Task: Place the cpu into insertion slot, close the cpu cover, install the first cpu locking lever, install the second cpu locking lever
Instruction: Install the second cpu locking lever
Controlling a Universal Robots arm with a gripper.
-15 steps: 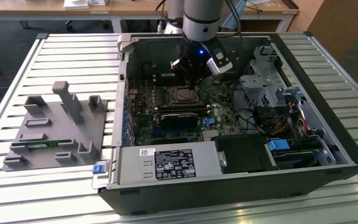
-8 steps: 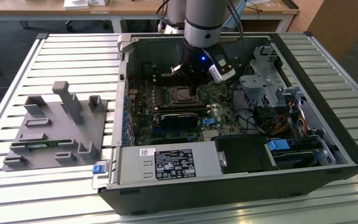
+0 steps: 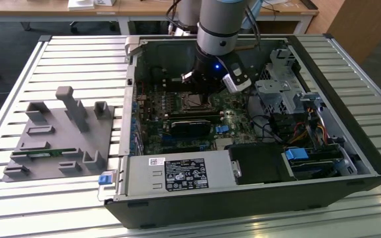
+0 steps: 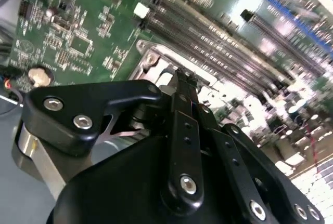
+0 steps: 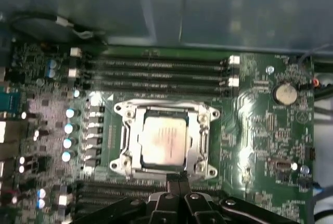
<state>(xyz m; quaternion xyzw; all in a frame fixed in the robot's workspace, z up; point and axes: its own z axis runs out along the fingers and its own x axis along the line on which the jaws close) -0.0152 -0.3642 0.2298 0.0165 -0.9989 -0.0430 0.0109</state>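
Gripper (image 5: 177,181) over motherboard (image 5: 255,130), fingers (image 4: 183,86) pressed together, holding nothing. Cpu (image 5: 164,139) seated in socket just ahead of fingertips, cover (image 5: 200,141) lying flat around it. Arm (image 3: 220,25) reaches into case (image 3: 349,99).

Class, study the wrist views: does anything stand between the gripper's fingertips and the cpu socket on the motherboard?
Nothing visible does. In the first wrist view the gripper sits at the edge of the cpu cover, which lies down around the cpu; no cable or part crosses between them.
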